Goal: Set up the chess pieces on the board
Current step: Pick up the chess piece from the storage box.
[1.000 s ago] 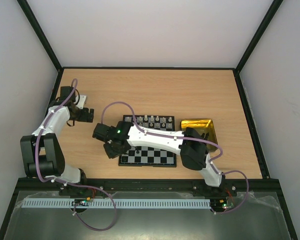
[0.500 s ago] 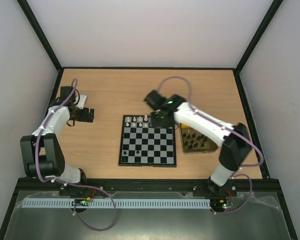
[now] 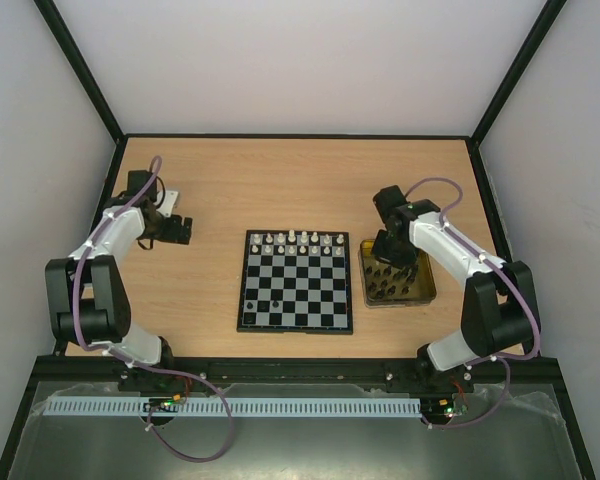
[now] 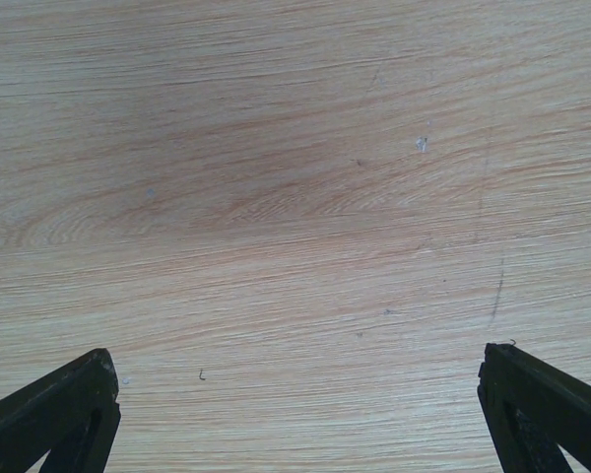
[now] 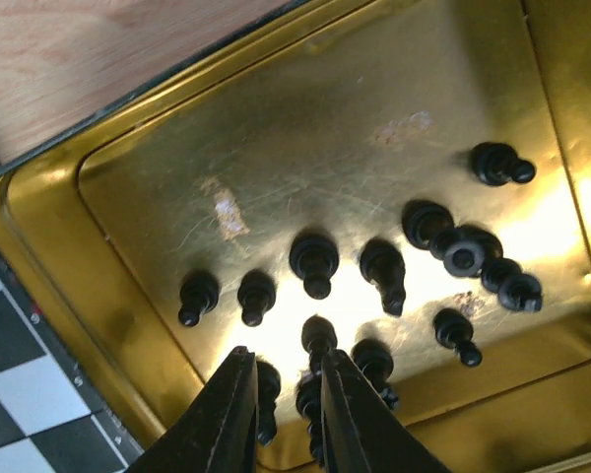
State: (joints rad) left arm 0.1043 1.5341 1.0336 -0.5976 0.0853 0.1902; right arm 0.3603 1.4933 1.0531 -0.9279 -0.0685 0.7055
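The board (image 3: 296, 300) lies mid-table, with a row of white chess pieces (image 3: 302, 240) along its far edge. A dark piece (image 3: 263, 298) stands near its left side. Several black chess pieces (image 5: 314, 258) lie and stand in the gold tray (image 5: 276, 118). My right gripper (image 5: 286, 360) hovers low over the tray. It is open by a narrow gap, with a black piece (image 5: 267, 382) below between the fingers and nothing gripped. My left gripper (image 4: 295, 379) is open wide over bare wood, far left of the board.
The gold tray (image 3: 422, 270) sits just right of the board, and the board's corner (image 5: 20, 394) shows beside the tray rim. Black frame rails and white walls enclose the table (image 3: 280, 180). The left arm (image 3: 120, 235) stands along the left edge.
My right arm has swung from the board's left side, across its far edge, to the gold tray on the right. The left arm has barely shifted.
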